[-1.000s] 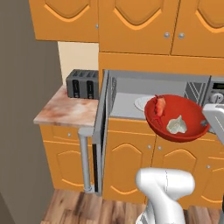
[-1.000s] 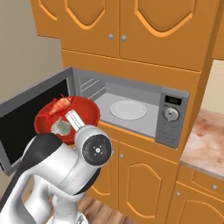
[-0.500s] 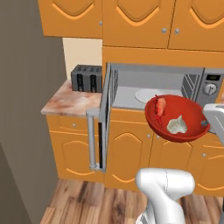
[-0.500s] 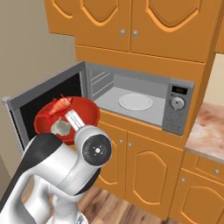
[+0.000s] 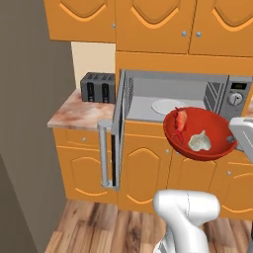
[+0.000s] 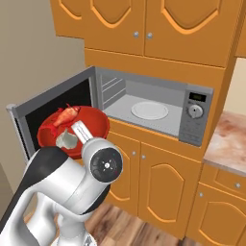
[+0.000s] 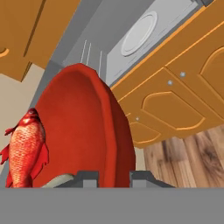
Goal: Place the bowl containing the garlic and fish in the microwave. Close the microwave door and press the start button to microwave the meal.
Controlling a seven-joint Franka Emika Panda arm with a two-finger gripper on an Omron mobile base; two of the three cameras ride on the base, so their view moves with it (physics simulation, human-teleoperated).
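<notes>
Orange cabinets surround the built-in microwave (image 5: 178, 99); in the left base view a black toaster (image 5: 98, 87) sits on the marble desk (image 5: 79, 114) beside it. The microwave door (image 5: 118, 131) stands swung wide, and the bowl (image 5: 200, 133) hangs in front of the opening, carrying the fish (image 5: 181, 119) and the garlic (image 5: 200, 141).

From the right base view, the white turntable (image 6: 150, 110) lies well beyond the bowl, so the carry should run level and inward, clearing the lower lip.

In the hand view, the gripper (image 7: 113, 177) is clenched on the bowl's rim; keep it level so the fish cannot slide out.
</notes>
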